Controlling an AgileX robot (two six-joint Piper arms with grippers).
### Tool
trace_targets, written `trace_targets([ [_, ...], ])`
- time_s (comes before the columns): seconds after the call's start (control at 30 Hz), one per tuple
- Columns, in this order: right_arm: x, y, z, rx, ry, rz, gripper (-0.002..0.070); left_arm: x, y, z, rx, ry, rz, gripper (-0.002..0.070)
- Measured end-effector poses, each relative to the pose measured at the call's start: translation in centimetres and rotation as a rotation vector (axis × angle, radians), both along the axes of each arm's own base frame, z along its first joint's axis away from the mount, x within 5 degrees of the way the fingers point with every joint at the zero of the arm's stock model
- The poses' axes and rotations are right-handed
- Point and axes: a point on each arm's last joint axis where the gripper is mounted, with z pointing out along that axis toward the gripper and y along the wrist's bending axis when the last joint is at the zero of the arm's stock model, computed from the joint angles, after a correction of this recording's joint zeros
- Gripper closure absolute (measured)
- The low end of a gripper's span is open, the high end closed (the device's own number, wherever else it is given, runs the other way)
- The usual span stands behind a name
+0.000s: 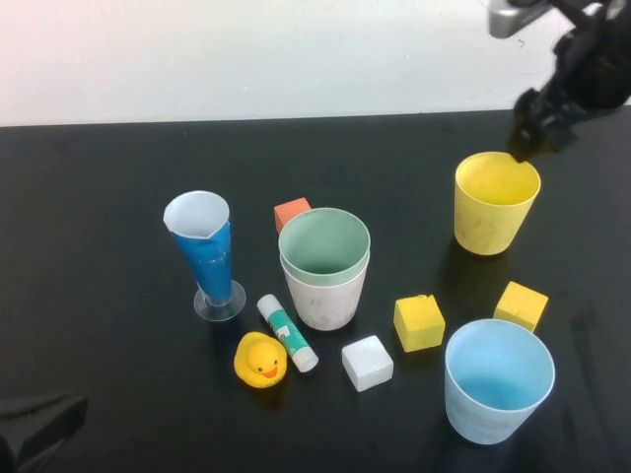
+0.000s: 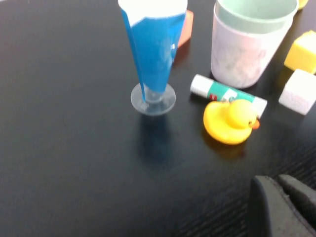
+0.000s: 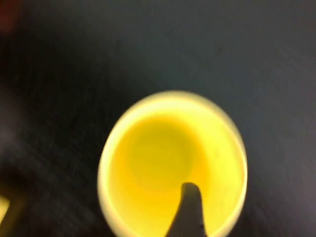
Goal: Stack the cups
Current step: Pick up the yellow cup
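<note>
Nearest to us, at the near left corner of the black table [image 1: 99, 197], our left gripper [image 1: 39, 424] hovers above the tabletop, clenched on nothing, well apart from every cup. Just ahead of it in its wrist view stand the tall blue glass [image 2: 153, 49], the rubber duck [image 2: 229, 121] and the glue stick [image 2: 227, 93].

Our right gripper [image 1: 537, 133] hovers at the far right, just above the far rim of the yellow cup [image 1: 496, 202]. From the high view we cannot tell how its jaws stand; the wrist view shows one dark fingertip [image 3: 190, 207] reaching over the cup's rim into its open mouth, and we see no grip on the cup. The yellow cup stands upright, alone, on the right side.

At the middle the green cup [image 1: 324, 244] sits nested inside the pink cup [image 1: 325, 296], both upright. The light blue cup [image 1: 498, 379] stands upright at the near right, near the table's near edge.

Between the cups lie small blocks: an orange one [image 1: 292, 213] just beyond the nested pair, a white one [image 1: 367, 363] and a yellow one [image 1: 419, 322] on its near right, and another yellow one [image 1: 521, 305] between the yellow and light blue cups. We see open tabletop across the far left and between the yellow cup and the nested pair.
</note>
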Motion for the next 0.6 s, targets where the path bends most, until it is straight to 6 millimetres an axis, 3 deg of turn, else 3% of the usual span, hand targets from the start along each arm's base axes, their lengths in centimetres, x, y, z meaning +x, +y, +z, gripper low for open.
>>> trace_targets([
  [0.23,4.2,1.4,-5.5,-0.029,0.141,-0.01,0.0192,-0.1,0.1,-0.3,0.016,0.03,0.006,0.0676],
  [0.3,4.8,1.6,-7.2,-0.028,0.185,-0.01,0.027,-0.1,0.1,-0.3,0.016,0.03,0.006,0.0676],
  [0.37,5.1,1.9,-8.2,-0.02,0.212,-0.002,0.0398,-0.1,0.1,-0.3,0.016,0.03,0.006,0.0676],
  [0.47,5.2,2.0,-7.8,-0.005,0.203,0.007,0.0591,-0.1,0.1,-0.3,0.019,0.034,0.007,0.0676],
  [0.6,4.9,2.1,-5.0,0.033,0.131,0.014,0.0618,-0.2,0.2,-0.4,0.024,0.044,0.008,0.0676],
])
